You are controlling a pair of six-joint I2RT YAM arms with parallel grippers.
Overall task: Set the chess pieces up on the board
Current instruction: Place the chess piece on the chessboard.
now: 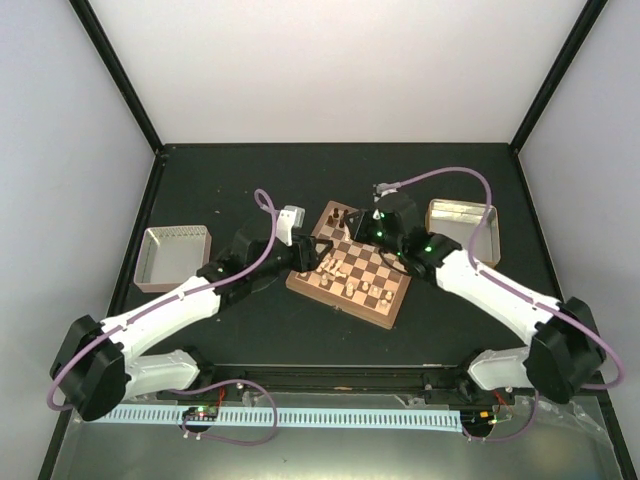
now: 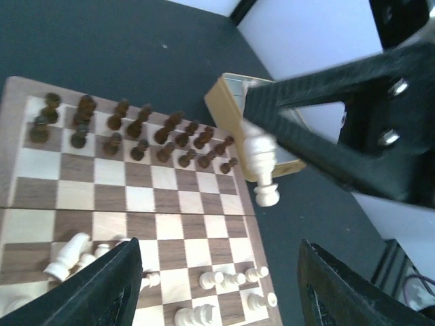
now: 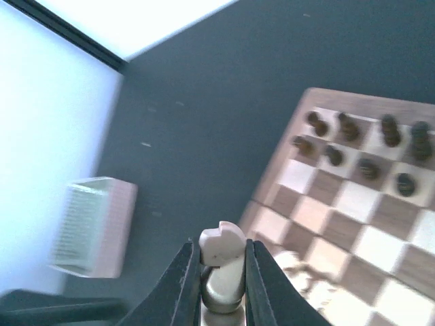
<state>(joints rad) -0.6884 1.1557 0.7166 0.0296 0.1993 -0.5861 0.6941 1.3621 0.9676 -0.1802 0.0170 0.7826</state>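
The checkered board lies mid-table. Dark brown pieces stand in two rows along one side. Several cream pieces lie toppled or stand loose on the opposite side. My right gripper is shut on a cream piece, held in the air beside the board's edge. In the left wrist view the same cream piece hangs from the right gripper's black fingers. My left gripper hovers open over the cream side of the board, with nothing between its fingers.
A rectangular metal tray sits left of the board and another metal tray sits to its right. Both arms reach in over the board, their grippers close together. The left tray shows blurred in the right wrist view.
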